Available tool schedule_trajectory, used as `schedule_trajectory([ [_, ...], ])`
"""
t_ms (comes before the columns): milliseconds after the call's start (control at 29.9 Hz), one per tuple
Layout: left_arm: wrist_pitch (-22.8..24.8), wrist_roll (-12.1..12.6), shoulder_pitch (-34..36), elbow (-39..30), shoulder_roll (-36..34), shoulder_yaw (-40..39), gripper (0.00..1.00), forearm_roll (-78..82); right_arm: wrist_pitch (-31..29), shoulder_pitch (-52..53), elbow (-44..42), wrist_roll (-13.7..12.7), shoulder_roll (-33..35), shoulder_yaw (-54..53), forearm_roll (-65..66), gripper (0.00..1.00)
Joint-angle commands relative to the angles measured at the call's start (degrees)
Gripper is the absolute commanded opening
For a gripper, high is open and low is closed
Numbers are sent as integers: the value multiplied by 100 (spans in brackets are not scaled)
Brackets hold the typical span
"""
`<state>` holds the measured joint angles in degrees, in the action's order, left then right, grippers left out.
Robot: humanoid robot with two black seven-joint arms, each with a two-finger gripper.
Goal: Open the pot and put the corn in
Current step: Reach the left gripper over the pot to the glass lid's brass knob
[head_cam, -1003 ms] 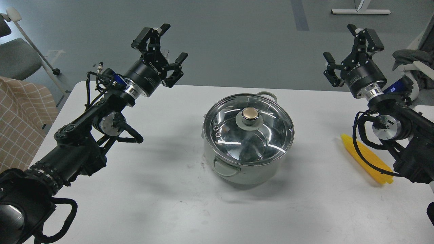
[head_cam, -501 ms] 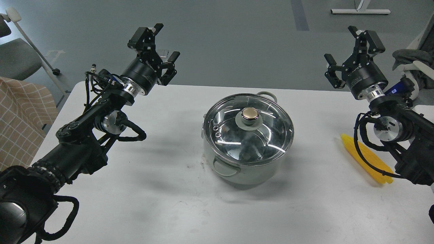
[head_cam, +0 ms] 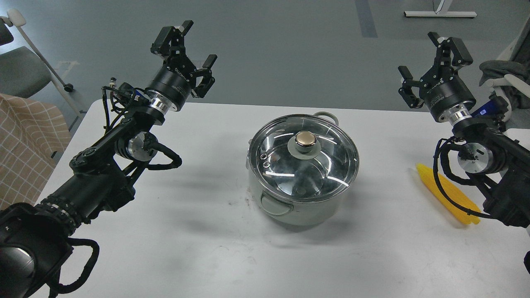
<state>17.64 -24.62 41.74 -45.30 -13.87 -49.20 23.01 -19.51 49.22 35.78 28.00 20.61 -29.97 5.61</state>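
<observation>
head view: one lidded pot (head_cam: 303,194) mid-table, one corn (head_cam: 448,193) near the right edge; left gripper (head_cam: 188,47) and right gripper (head_cam: 430,62) both spread, empty.

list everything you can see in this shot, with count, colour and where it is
pot: one, pale grey-green with steel rim, centre of the table
lid: one, clear glass with a gold knob, closed on the pot
corn: one, bright yellow, lying on the table at the right, partly behind the right arm
table: one, white, fills the lower view
chair: one, grey, far left on the floor
checked cloth: one, tan and white, left edge
left gripper: one, black, open, raised over the table's far left
right gripper: one, black, open, raised at far right
</observation>
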Motion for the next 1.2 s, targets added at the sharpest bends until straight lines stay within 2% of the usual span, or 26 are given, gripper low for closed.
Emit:
schedule_trajectory([
  [0, -50, 10, -34, -102, -20, -19, 98, 1, 0, 0, -1, 0, -13, -9, 10, 98],
  [568, -103, 36, -263, -401, -55, -178, 98, 63, 27, -9, 130, 0, 48, -132, 28, 98],
  [702, -121, 18, -53, -506, -413, -117, 98, 605, 35, -9, 130, 0, 127, -123, 63, 98],
  [869, -164, 18, 291, -1243, -942, -107, 98, 2021, 35, -70, 139, 0, 286, -115, 63, 98],
  [936, -278, 27, 343, -1805, -1197, -108, 98, 2759, 35, -97, 148, 0, 312, -123, 63, 98],
  [1003, -419, 27, 300, -2647, -1486, -107, 98, 3802, 70, -123, 174, 0, 347, -115, 63, 98],
  [1036, -419, 27, 300, -2651, -1487, -107, 98, 3807, 70, -123, 174, 0, 347, -115, 63, 98],
  [1103, -551, 36, 265, -3255, -1593, -99, 98, 5066, 175, -176, 201, 0, 373, -115, 63, 98],
  [1170, -621, 27, 238, -3554, -1584, -99, 98, 6216, 193, -194, 253, 0, 435, -115, 63, 98],
])
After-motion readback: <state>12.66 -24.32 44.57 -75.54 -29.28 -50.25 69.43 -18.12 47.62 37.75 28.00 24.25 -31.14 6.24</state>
